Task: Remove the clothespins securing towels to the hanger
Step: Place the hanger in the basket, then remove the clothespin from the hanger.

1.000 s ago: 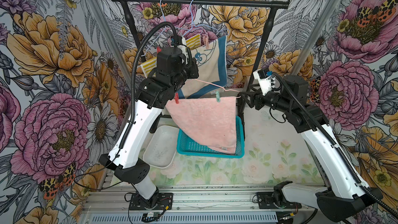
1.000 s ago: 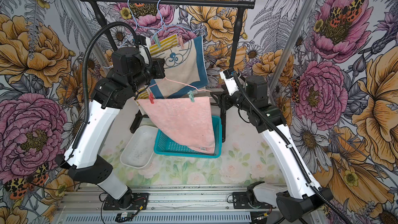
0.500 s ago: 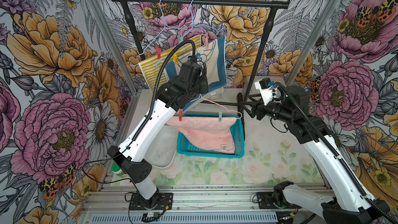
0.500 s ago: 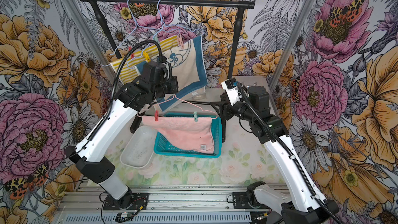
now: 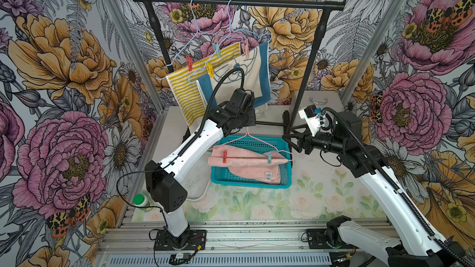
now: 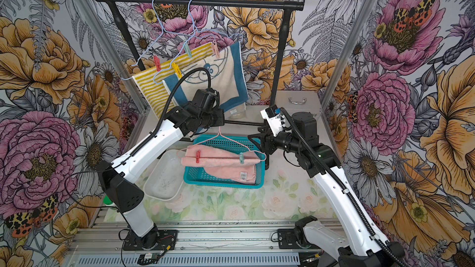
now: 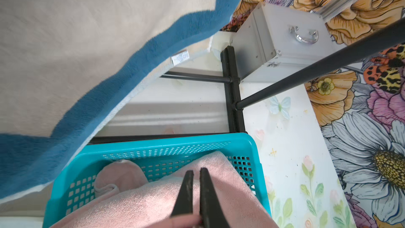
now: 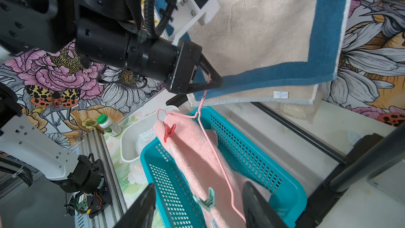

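Note:
A pale pink towel [image 5: 244,159] is pinned to a pink wire hanger [image 5: 257,141] by a red clothespin [image 5: 224,155] and a mint clothespin [image 8: 206,199]. It lies across the teal basket [image 5: 252,184]. My left gripper [image 8: 210,82] is shut on the hanger's hook, just above the basket's far rim. My right gripper [image 8: 198,186] is open at the hanger's right end, its fingers above and to the right of the mint pin without touching it. On the rail hang a yellow-striped towel [image 5: 187,91] and a cream towel with a blue border [image 5: 246,73], held by red [image 5: 189,62], mint [image 5: 218,50], yellow [image 5: 210,70] and pink [image 5: 246,48] clothespins.
A black clothes rack [image 5: 236,1] spans the back, and its right post stands close to my right gripper. A white tray [image 6: 164,175] sits left of the basket, with a green-capped bottle [image 5: 140,201] to the tray's left, nearer the front. A metal case [image 5: 317,101] stands at the back right.
My left arm has brought the pink hanger and towel down from mid-air onto the basket. My right gripper has come down and in beside the hanger's right end.

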`<move>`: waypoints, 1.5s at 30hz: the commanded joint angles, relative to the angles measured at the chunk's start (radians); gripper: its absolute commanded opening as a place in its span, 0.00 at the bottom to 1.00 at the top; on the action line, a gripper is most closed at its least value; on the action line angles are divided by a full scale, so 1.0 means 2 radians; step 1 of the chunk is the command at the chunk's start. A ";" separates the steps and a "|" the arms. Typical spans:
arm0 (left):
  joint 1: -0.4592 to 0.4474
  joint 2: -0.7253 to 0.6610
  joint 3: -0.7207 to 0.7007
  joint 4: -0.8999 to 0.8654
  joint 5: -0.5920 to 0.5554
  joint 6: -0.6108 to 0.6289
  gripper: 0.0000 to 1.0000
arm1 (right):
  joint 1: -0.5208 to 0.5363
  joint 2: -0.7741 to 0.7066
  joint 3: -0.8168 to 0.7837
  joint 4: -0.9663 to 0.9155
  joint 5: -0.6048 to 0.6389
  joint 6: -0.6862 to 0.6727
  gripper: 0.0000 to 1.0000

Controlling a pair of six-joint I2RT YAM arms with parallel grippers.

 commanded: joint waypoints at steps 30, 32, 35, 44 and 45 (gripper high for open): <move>0.078 -0.020 -0.020 0.064 0.162 0.031 0.99 | 0.023 0.015 -0.049 -0.005 -0.038 0.003 0.62; 0.083 -0.046 -0.040 0.064 0.168 0.035 0.99 | 0.038 0.026 -0.041 -0.023 -0.041 -0.014 0.62; 0.098 -0.088 -0.079 0.064 0.177 0.027 0.99 | 0.077 0.058 -0.020 -0.054 -0.031 -0.043 0.62; 0.163 -0.211 -0.201 0.045 0.149 -0.026 0.97 | 0.146 0.204 0.079 -0.053 -0.081 -0.027 0.60; 0.170 -0.221 -0.213 0.041 0.142 -0.031 0.97 | 0.150 0.222 0.092 -0.053 -0.089 -0.020 0.59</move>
